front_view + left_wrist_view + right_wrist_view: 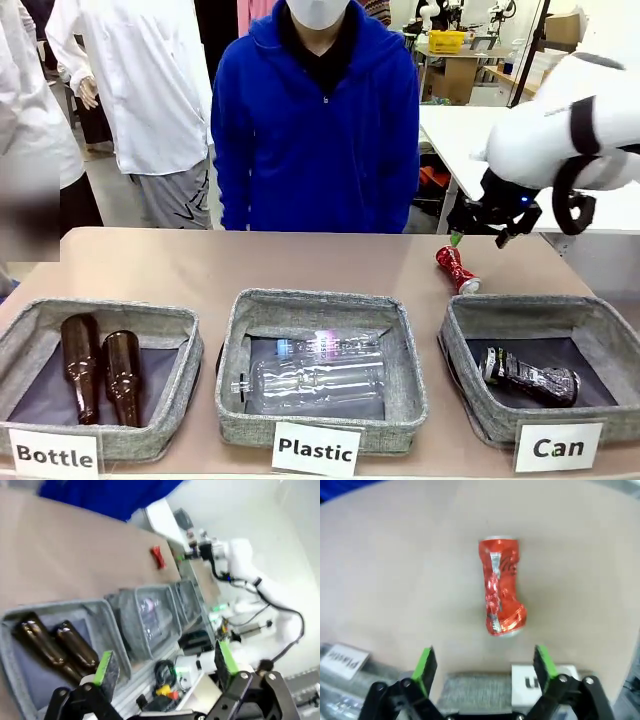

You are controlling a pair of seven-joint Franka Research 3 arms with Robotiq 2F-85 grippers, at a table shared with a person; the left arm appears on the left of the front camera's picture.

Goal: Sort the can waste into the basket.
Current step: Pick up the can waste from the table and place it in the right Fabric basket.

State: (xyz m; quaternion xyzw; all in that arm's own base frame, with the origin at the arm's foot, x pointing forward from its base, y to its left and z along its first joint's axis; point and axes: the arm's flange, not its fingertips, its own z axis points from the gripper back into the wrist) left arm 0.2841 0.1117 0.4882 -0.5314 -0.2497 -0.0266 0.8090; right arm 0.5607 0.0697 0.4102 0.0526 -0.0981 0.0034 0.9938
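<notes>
Right gripper (482, 667) hangs over the table with its jaws spread wide and nothing between the green pads (425, 666). In the right wrist view the crushed red can (501, 585) lies on its side on the bare tabletop beyond the fingertips, roughly centred between them, its long axis running away from the camera. In the front view that can (456, 269) sits just behind the far rim of the "Can" basket (470, 335), with the right gripper (458, 238) just above its top end. The black can (530, 376) already lies inside that basket. Judgement: the step in hand is the descent onto the red can. The dented waist looks like the narrowest, surest place to pinch; I would close across the short width there, not along the length. The metal is crumpled and shiny, so a slow, firm squeeze seems wise. Lift high enough to clear the fabric rim before carrying it in. Left gripper (162, 667) is also spread and empty, held off to the side of the basket of brown glass bottles (55, 645), well apart from this work.
</notes>
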